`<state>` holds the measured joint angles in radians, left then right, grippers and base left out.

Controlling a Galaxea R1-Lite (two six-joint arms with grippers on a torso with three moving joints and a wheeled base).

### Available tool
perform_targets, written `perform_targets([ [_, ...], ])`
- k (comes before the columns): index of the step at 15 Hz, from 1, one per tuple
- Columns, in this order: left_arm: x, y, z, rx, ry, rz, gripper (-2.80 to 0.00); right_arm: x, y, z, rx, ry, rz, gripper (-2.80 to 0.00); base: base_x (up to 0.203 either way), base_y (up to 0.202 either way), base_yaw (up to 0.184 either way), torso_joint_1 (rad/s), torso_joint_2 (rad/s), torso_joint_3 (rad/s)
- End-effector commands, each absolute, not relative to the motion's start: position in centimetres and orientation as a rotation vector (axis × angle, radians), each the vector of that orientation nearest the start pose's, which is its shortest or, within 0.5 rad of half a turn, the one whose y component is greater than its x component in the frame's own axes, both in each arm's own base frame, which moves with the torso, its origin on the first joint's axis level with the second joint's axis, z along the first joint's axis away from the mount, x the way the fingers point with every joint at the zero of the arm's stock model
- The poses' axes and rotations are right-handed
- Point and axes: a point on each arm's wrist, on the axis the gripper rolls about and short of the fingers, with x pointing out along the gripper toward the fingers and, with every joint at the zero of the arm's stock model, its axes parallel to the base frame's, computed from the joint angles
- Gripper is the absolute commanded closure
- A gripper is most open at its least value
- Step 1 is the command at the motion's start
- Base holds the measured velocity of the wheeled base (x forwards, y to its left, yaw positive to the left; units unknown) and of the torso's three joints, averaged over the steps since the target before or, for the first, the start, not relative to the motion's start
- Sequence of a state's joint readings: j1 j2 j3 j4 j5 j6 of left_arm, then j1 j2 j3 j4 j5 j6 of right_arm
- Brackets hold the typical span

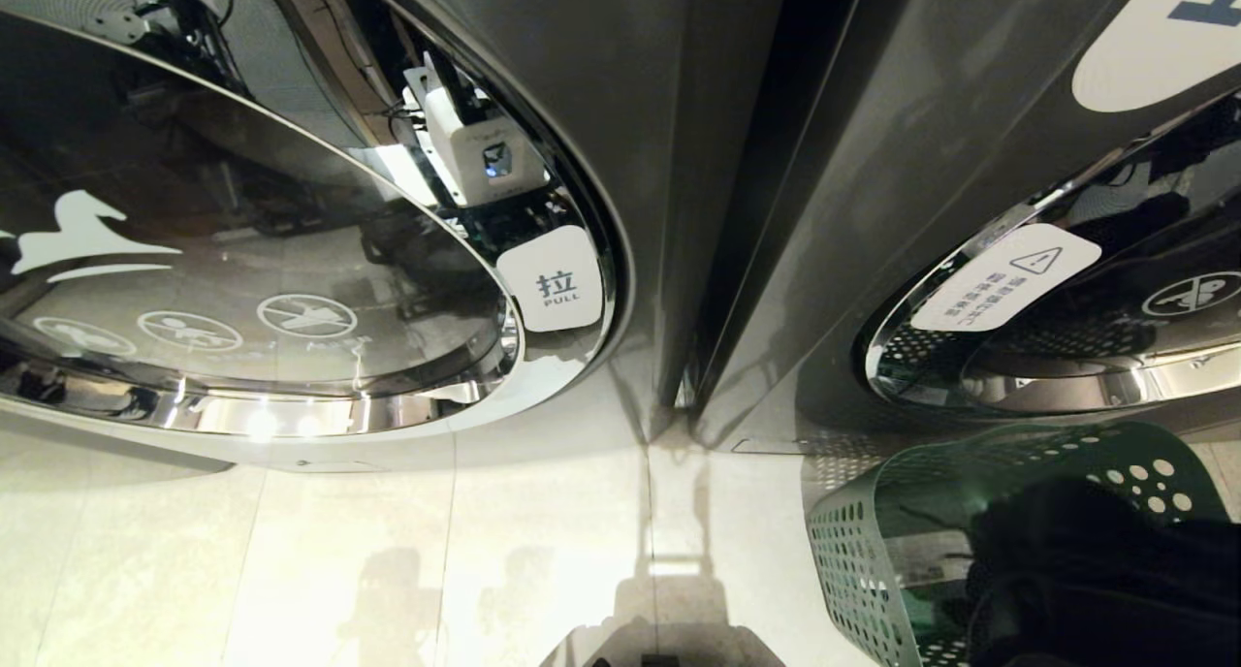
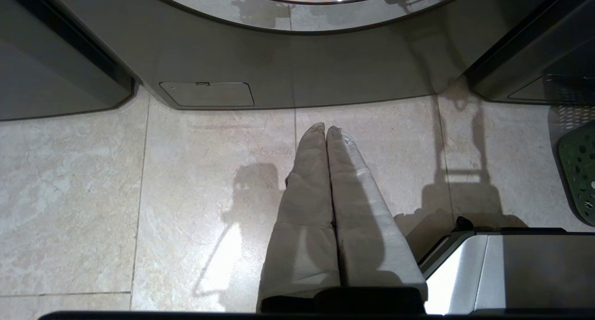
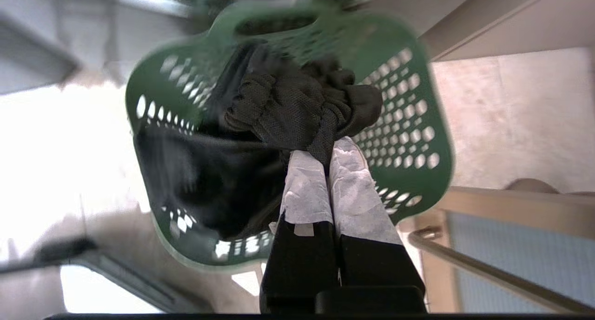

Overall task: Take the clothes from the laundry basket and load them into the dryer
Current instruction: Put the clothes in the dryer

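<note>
Right gripper point(image 3: 327, 155) (cloth-wrapped) around mesh garment point(image 3: 288, 110)

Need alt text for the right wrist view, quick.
The right gripper is shut on a bunched black mesh garment, above the green perforated laundry basket, which holds more dark clothes. Pale tiled floor surrounds the basket.

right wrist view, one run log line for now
right tool: shut on black garment | over green basket | left tool: shut, idle above floor
</note>
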<state>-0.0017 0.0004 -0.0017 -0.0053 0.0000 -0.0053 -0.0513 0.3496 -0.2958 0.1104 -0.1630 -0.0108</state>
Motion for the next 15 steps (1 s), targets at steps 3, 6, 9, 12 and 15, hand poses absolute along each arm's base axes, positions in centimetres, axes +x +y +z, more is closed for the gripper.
perform_targets([
  [3, -2.3, 0.0, 7.7, -0.006, -0.008, -0.002, 0.0, -2.6, -0.3, 12.0, -0.039, 0.058, -0.176, 0.0, 0.0, 0.0, 0.0, 0.0, 0.0, 0.0],
  [6, -2.3, 0.0, 7.7, -0.006, -0.008, 0.0, 0.0, -3.6, -0.3, 9.2, -0.066, 0.076, -0.149, 0.0, 0.0, 0.0, 0.0, 0.0, 0.0, 0.0],
  [9, -2.3, 0.0, 7.7, -0.006, -0.008, -0.001, 0.0, -3.3, -0.1, 8.4, -0.106, 0.116, -0.033, 0.0, 0.0, 0.0, 0.0, 0.0, 0.0, 0.0],
  [12, -2.3, 0.0, 7.6, -0.006, -0.006, -0.001, 0.0, -3.1, 0.0, 7.6, -0.104, 0.137, 0.026, 0.0, 0.0, 0.0, 0.0, 0.0, 0.0, 0.0],
  [15, -2.3, 0.0, 7.6, -0.006, -0.006, -0.002, 0.0, -3.1, 0.0, 7.5, -0.103, 0.139, 0.029, 0.0, 0.0, 0.0, 0.0, 0.0, 0.0, 0.0],
])
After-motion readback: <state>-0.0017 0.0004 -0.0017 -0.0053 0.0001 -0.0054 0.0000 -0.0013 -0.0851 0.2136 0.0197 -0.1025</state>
